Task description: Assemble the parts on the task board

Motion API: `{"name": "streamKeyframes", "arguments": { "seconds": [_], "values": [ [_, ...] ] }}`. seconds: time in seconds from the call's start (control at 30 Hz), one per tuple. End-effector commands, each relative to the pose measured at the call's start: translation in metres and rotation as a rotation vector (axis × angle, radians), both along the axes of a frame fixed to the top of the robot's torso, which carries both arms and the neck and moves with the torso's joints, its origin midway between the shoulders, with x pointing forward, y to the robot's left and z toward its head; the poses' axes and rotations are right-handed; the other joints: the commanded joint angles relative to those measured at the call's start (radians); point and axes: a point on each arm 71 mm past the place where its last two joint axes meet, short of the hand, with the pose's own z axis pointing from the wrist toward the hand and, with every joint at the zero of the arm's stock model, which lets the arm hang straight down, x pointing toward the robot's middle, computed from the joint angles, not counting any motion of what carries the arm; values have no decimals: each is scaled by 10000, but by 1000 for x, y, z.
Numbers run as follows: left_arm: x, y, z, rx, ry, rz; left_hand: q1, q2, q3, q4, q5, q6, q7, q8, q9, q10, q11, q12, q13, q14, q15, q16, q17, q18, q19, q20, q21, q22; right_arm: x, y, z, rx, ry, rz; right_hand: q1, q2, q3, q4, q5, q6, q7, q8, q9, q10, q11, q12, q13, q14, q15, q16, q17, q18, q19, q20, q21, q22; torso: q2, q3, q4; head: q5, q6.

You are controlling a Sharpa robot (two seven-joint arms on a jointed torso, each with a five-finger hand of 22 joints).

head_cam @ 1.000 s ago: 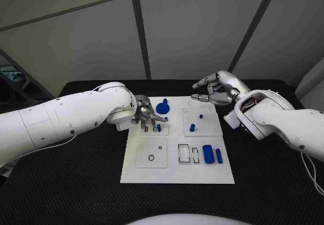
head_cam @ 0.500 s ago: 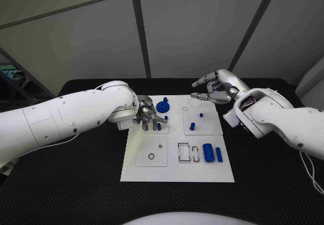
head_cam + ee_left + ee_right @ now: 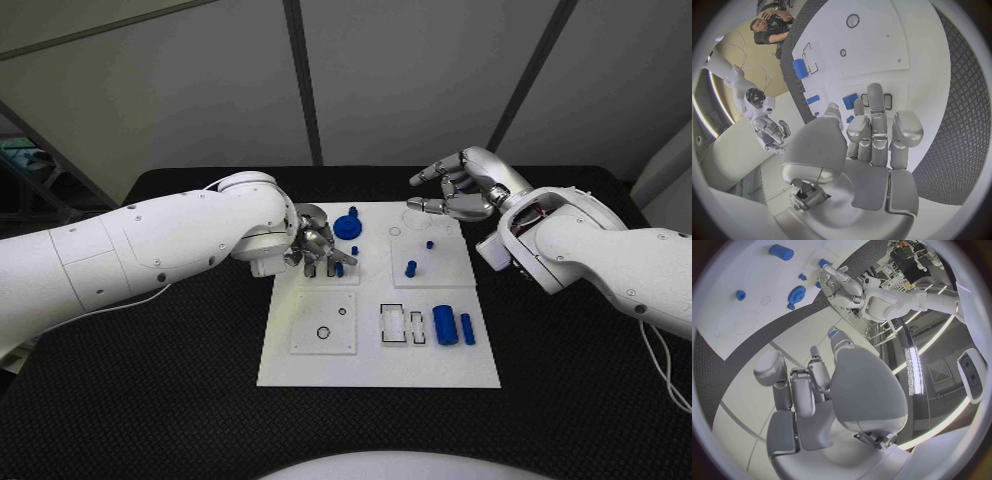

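Observation:
The white task board (image 3: 378, 352) lies mid-table. My left hand (image 3: 319, 247) reaches over its far left plate, fingertips down at a small blue peg (image 3: 338, 268), beside the blue gear (image 3: 346, 229). In the left wrist view the straight fingers (image 3: 874, 131) cover a blue part (image 3: 850, 101); whether they grip it is hidden. My right hand (image 3: 453, 194) hovers over the board's far right corner, fingers loosely curled and apart, holding nothing. In the right wrist view that hand (image 3: 811, 385) sits well away from the gear (image 3: 797, 292).
Two short blue pegs (image 3: 411, 269) stand on the far right plate. A thick blue cylinder (image 3: 444, 326) and a slim one (image 3: 467, 329) lie near the right edge, next to rectangular slots (image 3: 392, 326). The near left plate (image 3: 323, 323) has small round holes.
My left hand has edged slightly right over the pegs by the gear. The right hand has barely moved.

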Motion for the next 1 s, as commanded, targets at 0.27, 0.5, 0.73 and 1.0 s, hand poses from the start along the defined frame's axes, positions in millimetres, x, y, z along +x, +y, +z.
{"name": "streamKeyframes", "arguments": {
  "seconds": [0.27, 0.5, 0.73, 1.0],
  "values": [
    [0, -2, 0, 69, 69, -161, 835, 434, 466, -328, 75, -173, -31, 72, 219, -108, -45, -88, -56, 10, -63, -76, 54, -49, -112, -14, -82, 2, 0, 1, 0, -152, 22, 90, -98, 13, -59, 18, 65, 53, 14, 46, -6, -51, 8, -62, -9, 822, -48, -42, 1810, 140, -67, -6, -62, -9, 1, 2, -3, -3, -39],
    [-2, -4, 0, -94, 216, -206, 1811, 836, 1408, -850, -31, -321, -101, -32, 316, -156, -110, -156, -110, 10, -110, -110, 96, -47, -130, -60, -100, 23, 1, 2, 0, -192, 75, 101, -98, 32, -64, 25, 70, 52, 13, 52, -7, -60, 6, -74, -22, 818, -50, -51, 1794, 149, -92, -8, -89, -57, -1, -1, 6, -16, -49],
    [-2, -3, 0, -236, 260, -152, 2324, 785, 2675, -1194, -40, -462, -83, -188, 361, -223, -112, -261, -184, 1, -120, -147, 138, -41, -166, -84, -141, 17, 1, 2, -1, -217, 109, 90, -97, 36, -66, 26, 70, 52, 12, 53, -7, -60, 6, -73, -22, 814, -51, -58, 1780, 152, -101, -8, -99, -74, 2, 3, 1, 0, -57],
    [-3, 4, 2, -686, 249, 196, 1174, -695, 6670, -1426, -48, -466, 5, -107, 788, -182, -94, -386, -324, 26, -81, -227, 242, -46, -193, -32, -194, 84, 2, 1, -1, -239, 115, 66, -97, 36, -66, 26, 70, 52, 12, 53, -7, -60, 6, -73, -22, 814, -51, -58, 1780, 152, -101, -8, -99, -74, 0, -5, 6, 4, -45]
  ]
}}
